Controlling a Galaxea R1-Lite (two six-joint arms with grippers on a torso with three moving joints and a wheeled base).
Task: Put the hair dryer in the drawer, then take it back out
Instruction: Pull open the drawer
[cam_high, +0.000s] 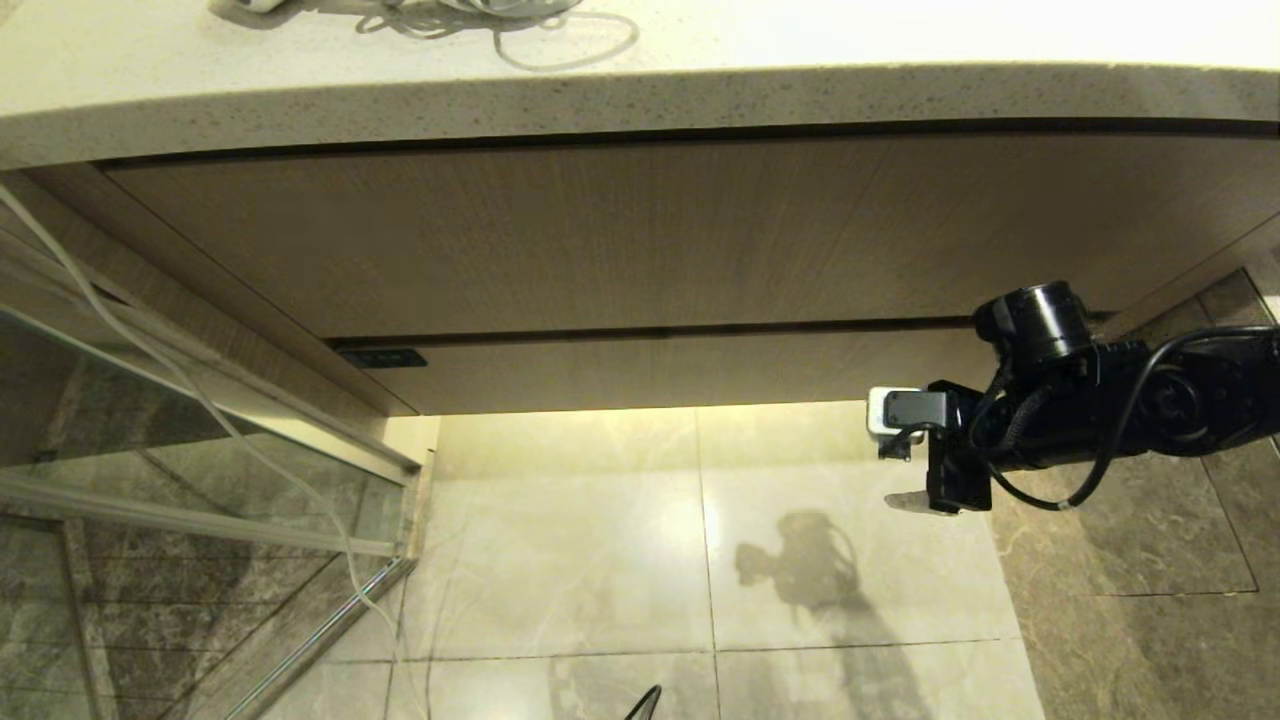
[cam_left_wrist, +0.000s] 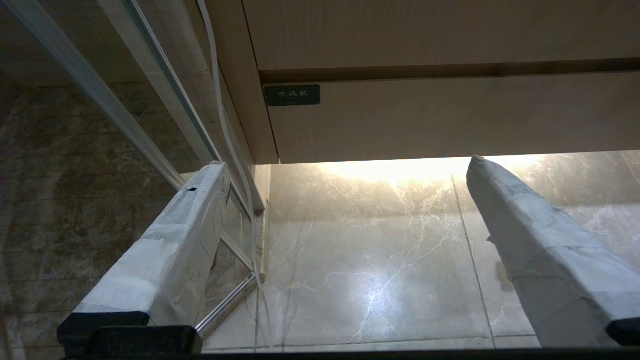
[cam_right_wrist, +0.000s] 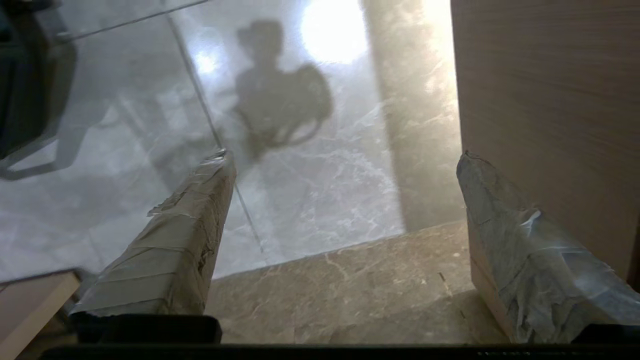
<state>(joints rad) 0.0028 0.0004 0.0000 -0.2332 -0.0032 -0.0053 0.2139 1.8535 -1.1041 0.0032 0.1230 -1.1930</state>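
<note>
While the pale speckled stone countertop (cam_high: 700, 90) is spanning the whole top of the head view, the vanity beneath it is showing only closed fronts: a tall light-brown wood-grain vanity panel (cam_high: 640, 230) and, under a dark seam, the low flat handleless face of the wide wood-grain drawer (cam_high: 660, 368), which is sitting flush and shut above the glossy beige marble floor tiles (cam_high: 560, 560).

At the far back edge of the countertop, a bit of a white object (cam_high: 262, 5) is peeking into view beside loose loops of pale cord (cam_high: 520, 25); that is probably the small white hair dryer with its cord, though too little is showing to be sure. If so, it is lying on the counter, outside the drawer.

Judging from this, either both halves of the task are finished and the drawer is pushed closed again, or nothing is begun; the pictures alone are not settling which.

The right gripper (cam_high: 898, 470) is hanging in front of the right end of the drawer face, close to it, its tape-wrapped fingers (cam_right_wrist: 185, 240) standing spread apart and gripping nothing. The left gripper (cam_left_wrist: 345, 165), outside the head view, is pointing towards the left end of the drawer near a small dark label plate (cam_left_wrist: 292, 95), its white-wrapped fingers (cam_left_wrist: 180, 250) likewise wide apart and empty.
</note>
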